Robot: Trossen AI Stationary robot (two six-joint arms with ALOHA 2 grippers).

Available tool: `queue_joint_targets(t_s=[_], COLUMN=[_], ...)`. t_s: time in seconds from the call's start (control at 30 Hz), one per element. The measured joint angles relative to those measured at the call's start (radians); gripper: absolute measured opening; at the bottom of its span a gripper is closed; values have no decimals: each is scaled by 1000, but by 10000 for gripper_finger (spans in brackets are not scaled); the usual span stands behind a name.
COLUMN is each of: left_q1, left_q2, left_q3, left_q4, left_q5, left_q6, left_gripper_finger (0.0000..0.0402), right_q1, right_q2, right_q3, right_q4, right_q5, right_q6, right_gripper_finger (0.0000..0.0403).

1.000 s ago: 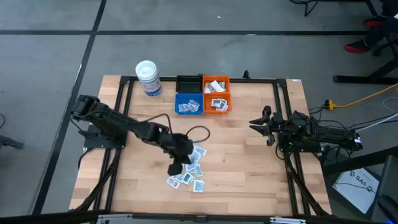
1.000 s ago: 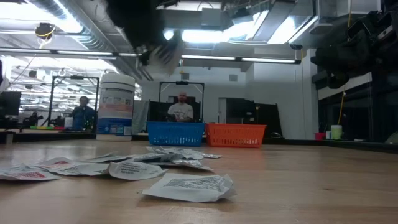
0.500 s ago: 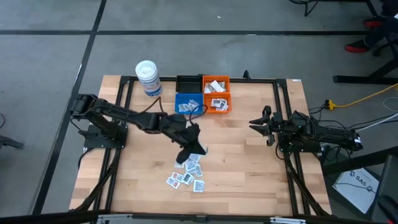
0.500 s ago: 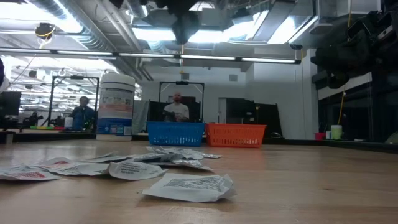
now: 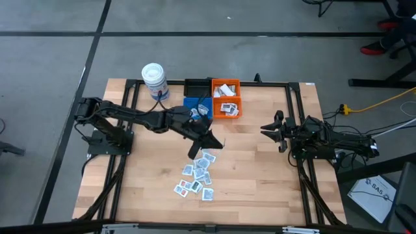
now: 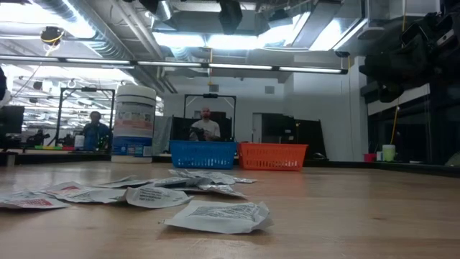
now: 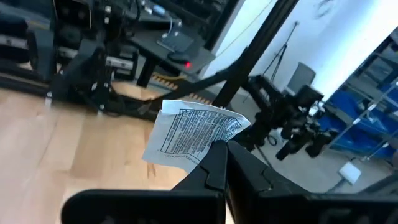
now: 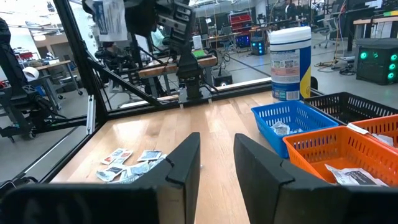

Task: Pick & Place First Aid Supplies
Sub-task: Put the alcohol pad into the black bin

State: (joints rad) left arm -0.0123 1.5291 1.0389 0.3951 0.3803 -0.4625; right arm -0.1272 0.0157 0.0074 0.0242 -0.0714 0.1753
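Left gripper (image 7: 219, 155) clenched on white sachet (image 7: 189, 132), above table near blue bin (image 5: 192, 104) — right gripper (image 8: 216, 158) parted, empty

Grey concrete floor (image 5: 52, 58) crossed by dark lines, bright ceiling strip lights (image 6: 237, 39), far workstations, blue storage bins (image 7: 367, 124) on shelving

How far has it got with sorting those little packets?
Partway. Some sachets already lie in the blue bin and orange bin. The left gripper holds one sachet above the table, near the bins. A loose pile remains; the right gripper waits, open.
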Motion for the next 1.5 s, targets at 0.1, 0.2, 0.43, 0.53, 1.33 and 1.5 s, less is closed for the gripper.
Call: queue_joint_targets(t_s=[0.1,0.2,0.43,0.53,1.33,1.5], left_q1=[1,2,22,36,427,521], left_q2=[0,0,0,0,-16,-4], left_q3=[0,0,0,0,0,0], left_q4=[-3,-14,-136,-171,-177,-167], left_q5=[-27,-74,-173,-178,208,482], left_q6=[1,1,11,12,208,248], left_gripper_finger=[1,1,1,1,1,1], right_q1=[0,0,0,0,0,0], right_q2=[0,0,0,0,0,0], right_q3=[0,0,0,0,0,0], right_q4=[0,0,0,0,0,0], right_q5=[0,0,0,0,0,0], right_q6=[0,0,0,0,0,0], right_gripper_finger=[100,100,100,100,100,100])
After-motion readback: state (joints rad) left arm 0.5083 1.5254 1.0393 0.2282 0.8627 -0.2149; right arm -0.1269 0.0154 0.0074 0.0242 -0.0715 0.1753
